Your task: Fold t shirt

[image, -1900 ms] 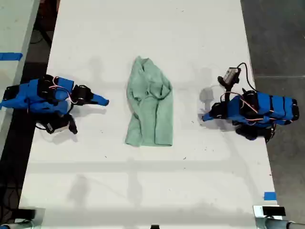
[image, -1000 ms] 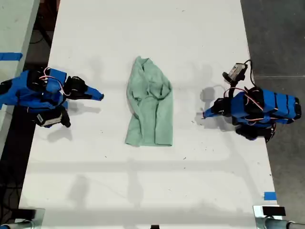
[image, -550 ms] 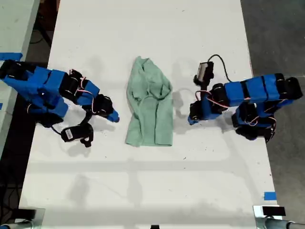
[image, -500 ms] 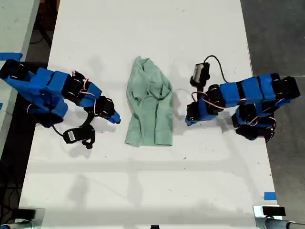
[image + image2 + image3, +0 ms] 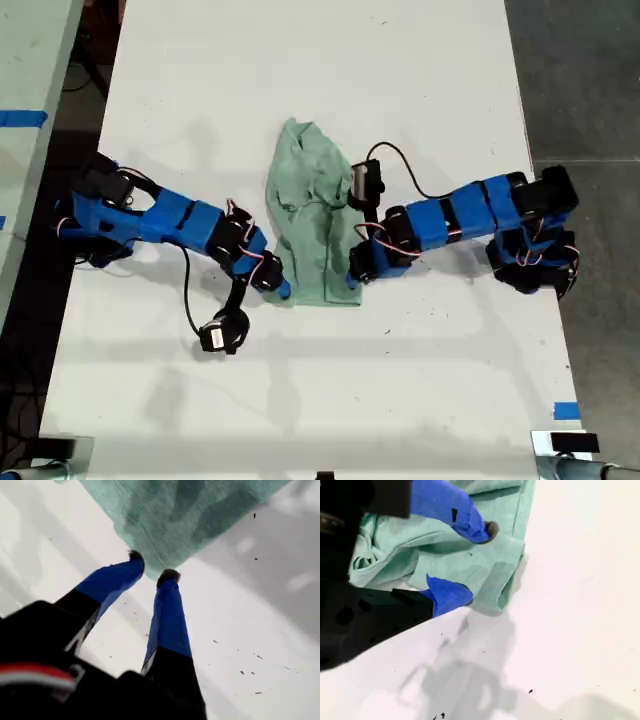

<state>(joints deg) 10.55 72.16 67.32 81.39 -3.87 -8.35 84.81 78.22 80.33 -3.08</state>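
T shirt lies crumpled, lengthwise, mid table, between the two arms. It is pale mint and wrinkled, narrower at the far end. The near hem is the wider end, with both its corners flat on the white surface.

My first end effector comes in from the exterior view's left and is down at the hem corner on that side. In the first wrist view the end effector is released, with a clear gap between the two blue fingers. Both black tips sit right at the point of the t shirt corner, at most just touching the edge. No cloth is pinched between them. Bare table runs under and beside the fingers.

My second end effector comes in from the exterior view's right, at the other hem corner, overlapping the shirt's side edge. In the second wrist view the end effector is also released, jaws partly open. One finger is over the t shirt, its tip on or just above the cloth; I can't tell which. The other finger is at the shirt's edge, where cloth meets table. The edge lies between the jaws, ungripped.

Both arms are stretched low toward the shirt, bases well apart at opposite table sides.
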